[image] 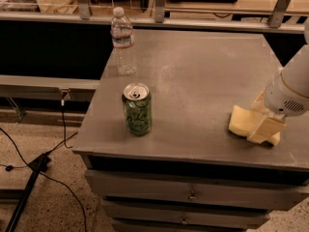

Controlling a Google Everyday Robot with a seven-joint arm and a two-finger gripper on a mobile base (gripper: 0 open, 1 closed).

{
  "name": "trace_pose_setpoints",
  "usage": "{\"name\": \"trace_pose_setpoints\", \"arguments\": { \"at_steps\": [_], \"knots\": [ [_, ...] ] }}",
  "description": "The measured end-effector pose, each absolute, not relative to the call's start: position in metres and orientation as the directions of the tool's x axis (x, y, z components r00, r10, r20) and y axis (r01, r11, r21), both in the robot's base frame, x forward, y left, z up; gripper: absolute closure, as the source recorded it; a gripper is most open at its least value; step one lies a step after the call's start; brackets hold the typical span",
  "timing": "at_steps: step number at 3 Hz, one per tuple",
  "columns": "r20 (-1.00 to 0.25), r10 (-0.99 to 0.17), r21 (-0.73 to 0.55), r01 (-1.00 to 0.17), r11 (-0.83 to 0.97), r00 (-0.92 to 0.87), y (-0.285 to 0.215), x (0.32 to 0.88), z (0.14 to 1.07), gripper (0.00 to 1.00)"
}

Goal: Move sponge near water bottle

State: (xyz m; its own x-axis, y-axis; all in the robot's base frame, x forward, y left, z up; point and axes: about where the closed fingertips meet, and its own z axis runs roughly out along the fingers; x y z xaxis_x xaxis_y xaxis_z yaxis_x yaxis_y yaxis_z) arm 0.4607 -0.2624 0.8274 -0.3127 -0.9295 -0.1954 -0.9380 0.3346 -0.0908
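Grey table (203, 76) over drawers, cables on floor, hand (263, 119) at sponge (240, 121) by right edge, half open and closing, water bottle (123, 41) well apart.

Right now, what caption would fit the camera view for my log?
Gripper at the sponge near the table's right front edge; can left front, bottle at far left corner.

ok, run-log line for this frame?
gripper: at sponge, table front-right | water bottle: back-left, upright | sponge: not yet near bottle
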Motion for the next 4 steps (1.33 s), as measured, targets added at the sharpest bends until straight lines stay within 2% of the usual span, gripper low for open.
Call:
{"name": "trace_pose_setpoints", "arguments": {
  "at_steps": [2,3,4],
  "knots": [
    [-0.194,-0.930,-0.092,-0.939,0.333,-0.311,-0.261,0.460,0.827,0.95],
    [-0.275,-0.920,-0.099,-0.944,0.315,-0.279,-0.253,0.472,0.842,1.00],
    [-0.374,-0.909,-0.157,-0.953,0.260,-0.186,-0.228,0.500,0.884,1.00]
  ]
}}
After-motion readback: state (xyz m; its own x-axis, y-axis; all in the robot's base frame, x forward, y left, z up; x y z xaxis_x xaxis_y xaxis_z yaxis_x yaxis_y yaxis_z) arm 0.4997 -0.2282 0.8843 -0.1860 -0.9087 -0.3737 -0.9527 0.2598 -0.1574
